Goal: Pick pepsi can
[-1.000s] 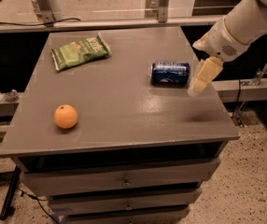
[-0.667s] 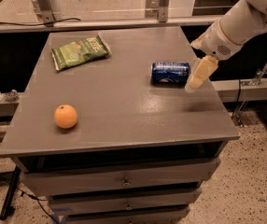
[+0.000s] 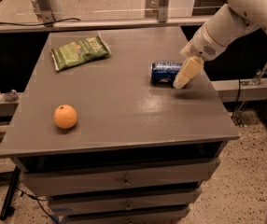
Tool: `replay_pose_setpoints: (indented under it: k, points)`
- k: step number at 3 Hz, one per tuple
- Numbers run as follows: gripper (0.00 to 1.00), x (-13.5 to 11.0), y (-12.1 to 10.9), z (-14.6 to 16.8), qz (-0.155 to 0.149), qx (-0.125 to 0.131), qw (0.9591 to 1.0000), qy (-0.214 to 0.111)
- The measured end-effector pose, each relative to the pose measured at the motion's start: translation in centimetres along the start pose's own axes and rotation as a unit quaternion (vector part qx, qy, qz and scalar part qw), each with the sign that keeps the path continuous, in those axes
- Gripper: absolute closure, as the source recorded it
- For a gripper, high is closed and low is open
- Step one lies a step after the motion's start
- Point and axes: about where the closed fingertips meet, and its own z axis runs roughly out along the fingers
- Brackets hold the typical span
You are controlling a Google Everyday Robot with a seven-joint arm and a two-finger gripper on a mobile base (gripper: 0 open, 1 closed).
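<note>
The gripper [image 3: 186, 73], whether open or closed cannot be told, has shifted left to the right end of the pepsi can [image 3: 164, 72], which lies on its side at right of centre on the grey cabinet top [image 3: 124, 101], so a grasp looks close.

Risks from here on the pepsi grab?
1. The pepsi can lies on its side; a nudge from the gripper, right at its right end, may set it rolling.
2. The gripper sits low over the table, so it may scrape the top on descent.
3. Approached end-on, the grasp might slip off the round end.
</note>
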Motion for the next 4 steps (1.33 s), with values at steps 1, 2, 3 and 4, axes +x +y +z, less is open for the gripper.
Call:
replay_pose_setpoints:
  k: [1, 2, 3, 4]
  points:
    - [0.41, -0.6, 0.4, 1.4, 0.012, -0.014, 0.9998, -0.002]
    - [0.64, -0.3, 0.9, 2.0, 0.026, -0.023, 0.9994, 0.001]
    - [0.88, -1.5, 1.4, 0.4, 0.036, -0.029, 0.9989, -0.006]
    - [1.00, -4.7, 2.9, -2.9, 0.039, -0.037, 0.9981, -0.029]
